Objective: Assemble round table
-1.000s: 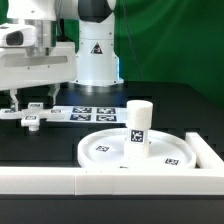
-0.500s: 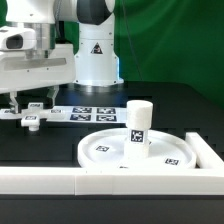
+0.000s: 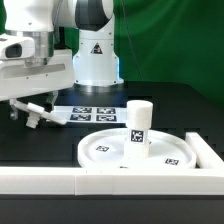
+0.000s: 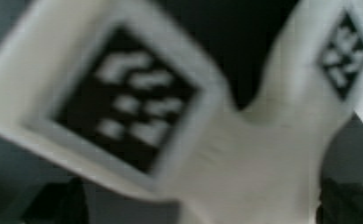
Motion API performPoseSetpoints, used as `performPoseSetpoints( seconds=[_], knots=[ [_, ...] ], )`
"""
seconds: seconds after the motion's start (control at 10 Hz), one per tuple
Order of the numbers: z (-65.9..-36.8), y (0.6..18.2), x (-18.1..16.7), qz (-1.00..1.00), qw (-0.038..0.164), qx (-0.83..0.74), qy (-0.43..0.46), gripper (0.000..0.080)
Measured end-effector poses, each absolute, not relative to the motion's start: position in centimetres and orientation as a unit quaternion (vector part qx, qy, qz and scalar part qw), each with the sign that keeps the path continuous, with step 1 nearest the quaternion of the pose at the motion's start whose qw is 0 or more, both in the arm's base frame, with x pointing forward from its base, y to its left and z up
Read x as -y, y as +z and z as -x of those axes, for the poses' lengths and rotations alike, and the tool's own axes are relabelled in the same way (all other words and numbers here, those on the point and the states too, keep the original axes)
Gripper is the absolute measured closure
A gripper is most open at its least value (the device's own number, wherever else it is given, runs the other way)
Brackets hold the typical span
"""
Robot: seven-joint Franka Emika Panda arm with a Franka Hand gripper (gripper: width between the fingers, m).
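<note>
Wrist view: cross foot [image 4: 249, 150] blurred, edges cropped.

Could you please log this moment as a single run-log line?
gripper open at cross-shaped foot piece, hold unclear | leg upright on round disc

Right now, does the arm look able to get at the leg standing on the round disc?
Probably yes: the leg stands upright on the disc, open above and at its sides; the arm hangs over the foot piece.
</note>
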State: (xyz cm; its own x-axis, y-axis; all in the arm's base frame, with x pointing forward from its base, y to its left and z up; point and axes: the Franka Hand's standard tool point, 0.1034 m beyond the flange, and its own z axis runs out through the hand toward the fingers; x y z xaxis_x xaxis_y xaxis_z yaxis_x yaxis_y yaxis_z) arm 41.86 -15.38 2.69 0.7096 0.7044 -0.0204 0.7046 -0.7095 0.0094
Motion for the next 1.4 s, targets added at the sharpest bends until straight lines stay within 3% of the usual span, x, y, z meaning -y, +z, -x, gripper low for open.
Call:
performPoseSetpoints(
  seconds=[0.4,0.8,1.2,1.3,1.4],
  knots=[
    [-42.1,3.2,15.1,-0.925,0.008,-0.380,-0.006,0.0150],
    [-41.4,4.8,15.2,-0.928,0.015,-0.373,0.007,0.0150],
    [-41.3,4.6,15.1,-0.928,0.014,-0.373,0.005,0.0150],
    [-41.3,4.7,15.2,-0.926,0.017,-0.376,0.007,0.0150],
    [-41.0,5.0,16.0,-0.923,0.038,-0.382,0.026,0.0150]
  ],
)
